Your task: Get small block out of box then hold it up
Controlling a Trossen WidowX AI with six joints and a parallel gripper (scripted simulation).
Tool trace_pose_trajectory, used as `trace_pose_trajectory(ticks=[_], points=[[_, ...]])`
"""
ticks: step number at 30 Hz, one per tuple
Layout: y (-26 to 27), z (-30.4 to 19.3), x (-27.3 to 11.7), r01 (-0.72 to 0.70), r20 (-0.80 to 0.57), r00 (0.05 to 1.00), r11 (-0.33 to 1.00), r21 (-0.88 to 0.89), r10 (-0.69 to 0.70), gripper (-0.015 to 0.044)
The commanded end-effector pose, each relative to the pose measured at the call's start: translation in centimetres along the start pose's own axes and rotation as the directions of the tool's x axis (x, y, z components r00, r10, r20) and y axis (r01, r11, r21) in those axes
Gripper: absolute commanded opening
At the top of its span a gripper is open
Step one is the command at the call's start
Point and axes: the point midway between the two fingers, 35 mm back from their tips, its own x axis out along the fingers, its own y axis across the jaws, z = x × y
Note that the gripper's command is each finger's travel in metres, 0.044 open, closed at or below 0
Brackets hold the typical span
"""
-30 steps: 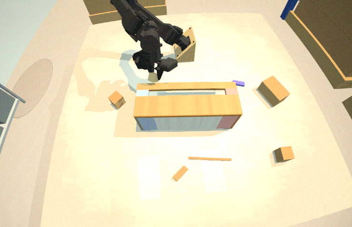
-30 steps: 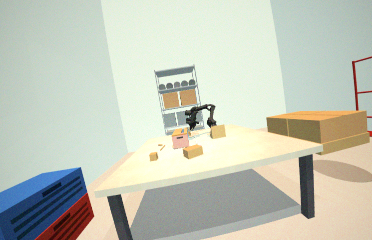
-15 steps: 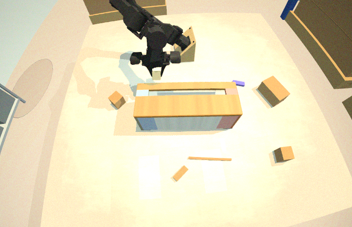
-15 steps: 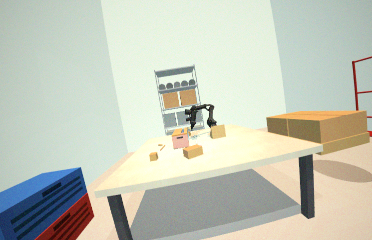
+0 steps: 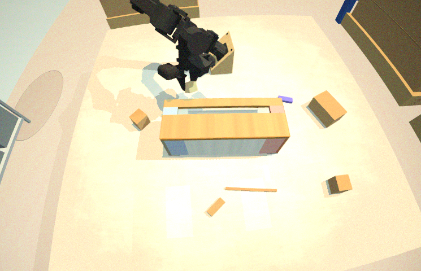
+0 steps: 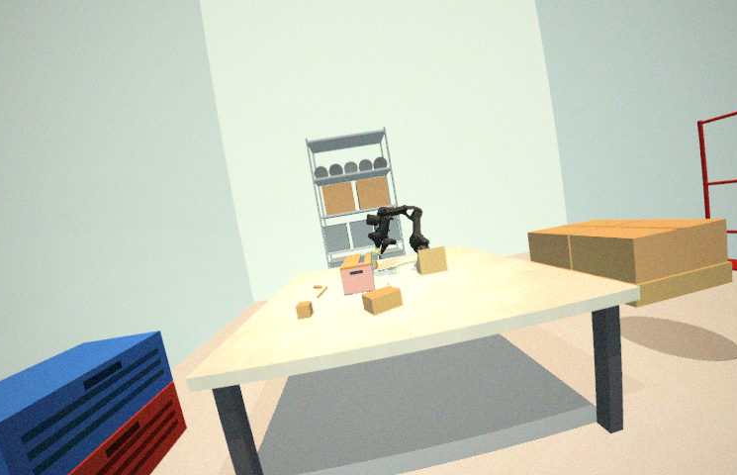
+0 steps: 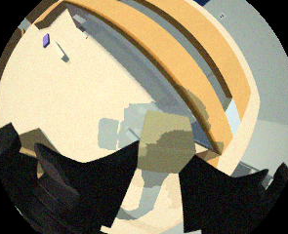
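My gripper (image 5: 188, 84) (image 7: 160, 148) is shut on the small khaki block (image 5: 191, 86) (image 7: 166, 138). The block sits between the fingertips, off the table, on the far side of the box in the top view. The box (image 5: 223, 126) (image 6: 356, 278) (image 7: 158, 44) stands upright, with a slotted orange top, a blue-marked end at left and a pink-marked end at right. In the top view the block shows just beyond the box's far edge, near the blue end. The exact gap is hard to tell.
A brown cube (image 5: 139, 118) stands left of the box. A larger brown block (image 5: 327, 108) (image 6: 382, 300) and another cube (image 5: 340, 184) (image 6: 305, 310) stand to its right. A purple piece (image 5: 285, 99) (image 7: 46, 40) lies by the pink end. A wooden panel (image 5: 222, 64) (image 6: 432, 260) stands near the arm.
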Motion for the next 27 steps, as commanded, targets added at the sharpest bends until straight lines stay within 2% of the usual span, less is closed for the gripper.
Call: trace_pose_trajectory(ticks=[1,7,13,20,27], points=[[-0.1,0.2,-0.4,0.014,-0.003,1.0,0.985,-0.17,-0.014,0.0],[-0.1,0.4,-0.9,0.029,-0.006,0.999,0.905,-0.424,-0.034,0.0],[-0.1,0.6,-1.4,0.038,-0.008,0.998,0.761,-0.647,-0.056,0.0],[-0.2,0.8,-2.1,0.039,-0.007,0.996,0.526,-0.849,-0.084,0.0],[-0.2,1.1,-2.8,0.024,-0.003,0.993,0.242,-0.97,-0.114,0.0]])
